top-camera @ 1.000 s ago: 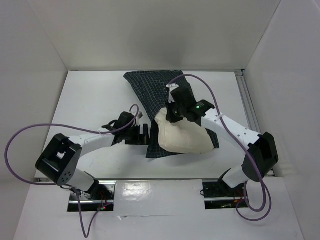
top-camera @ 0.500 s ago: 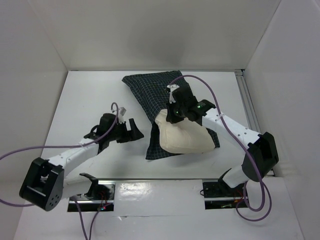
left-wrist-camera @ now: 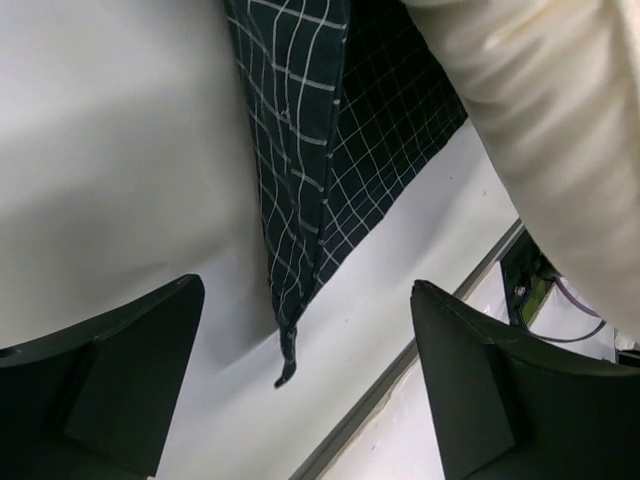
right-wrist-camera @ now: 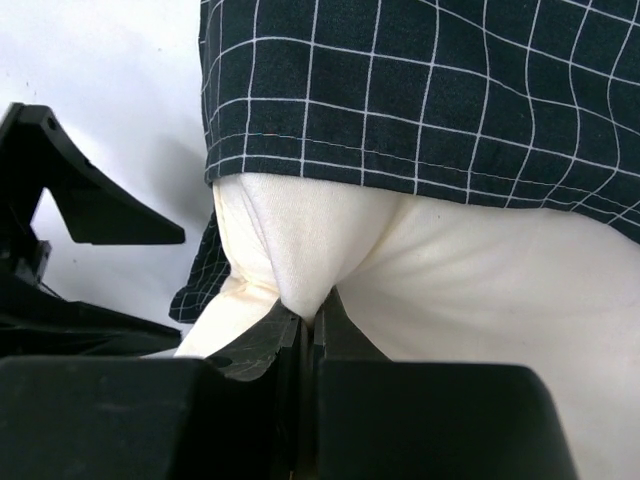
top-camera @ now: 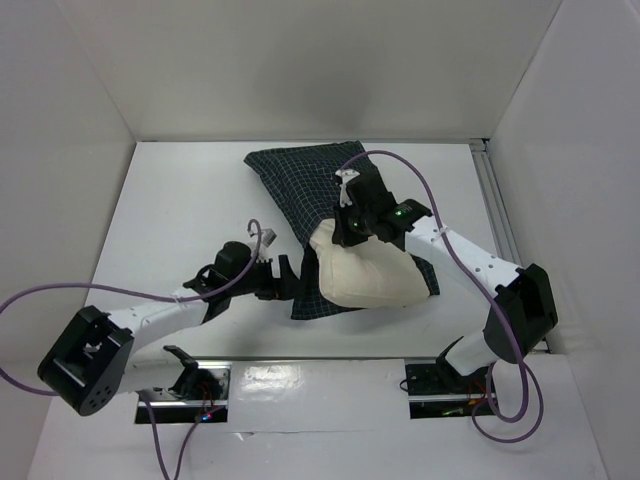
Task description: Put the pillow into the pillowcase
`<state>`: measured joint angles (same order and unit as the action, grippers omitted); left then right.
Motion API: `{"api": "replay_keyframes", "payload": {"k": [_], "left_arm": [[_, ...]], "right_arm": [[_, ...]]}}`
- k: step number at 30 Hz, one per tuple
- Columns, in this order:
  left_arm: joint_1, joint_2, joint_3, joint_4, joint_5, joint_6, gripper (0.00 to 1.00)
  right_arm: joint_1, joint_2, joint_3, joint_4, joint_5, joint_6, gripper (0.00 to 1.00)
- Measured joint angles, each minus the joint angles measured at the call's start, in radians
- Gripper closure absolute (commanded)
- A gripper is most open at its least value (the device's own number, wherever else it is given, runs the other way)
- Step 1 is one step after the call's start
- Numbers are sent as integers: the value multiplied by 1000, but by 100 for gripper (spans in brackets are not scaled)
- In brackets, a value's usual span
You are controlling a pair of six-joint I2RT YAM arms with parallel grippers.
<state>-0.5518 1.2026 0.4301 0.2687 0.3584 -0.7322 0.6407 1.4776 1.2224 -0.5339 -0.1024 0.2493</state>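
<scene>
Left gripper (left-wrist-camera: 305, 300): jaws spread wide, nothing between them, low over the table (top-camera: 170, 210), at the near-left hem corner of the pillowcase (top-camera: 296, 176). Pillow (top-camera: 372, 276): lies on the pillowcase, its far-left end tucked under the hem. Right gripper (right-wrist-camera: 305, 322): clamped on a fold of the pillow there. The rest of the pillowcase spreads toward the back wall.

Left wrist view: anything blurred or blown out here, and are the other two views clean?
Left wrist view: the pillow is soft and nearly washed out, the pillowcase checks readable, the left claw's fingers dark and featureless. Right wrist view: sharp grid, shadow under the hem, right claw underexposed. Top external view: evenly lit, with glare on the glossy front strip.
</scene>
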Motion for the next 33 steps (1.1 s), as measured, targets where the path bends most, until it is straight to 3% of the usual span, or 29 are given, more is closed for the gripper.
{"api": "replay_keyframes", "payload": {"k": [4,8,9,16,25,29,33], "left_arm": [[-23,95,40,31,-1,4,18],[-46,183,75,60,-11,-4,63],[-50,191,76,65,-14,-5,100],[-53,125,93,40,-35,-52,100],[20,-128,192,73,163,-175,100],[21,-273,113,103,216,-231,100],[19,-423,-37,14,220,-267,100]], "right_arm": [[0,0,0,2,-3,5,100],[0,0,0,3,-8,14,100],[0,0,0,4,-10,16,100],[15,38,26,5,29,23,100],[80,216,464,-95,228,-33,100],[150,258,460,-53,225,-43,100],[177,427,432,27,166,-43,100]]}}
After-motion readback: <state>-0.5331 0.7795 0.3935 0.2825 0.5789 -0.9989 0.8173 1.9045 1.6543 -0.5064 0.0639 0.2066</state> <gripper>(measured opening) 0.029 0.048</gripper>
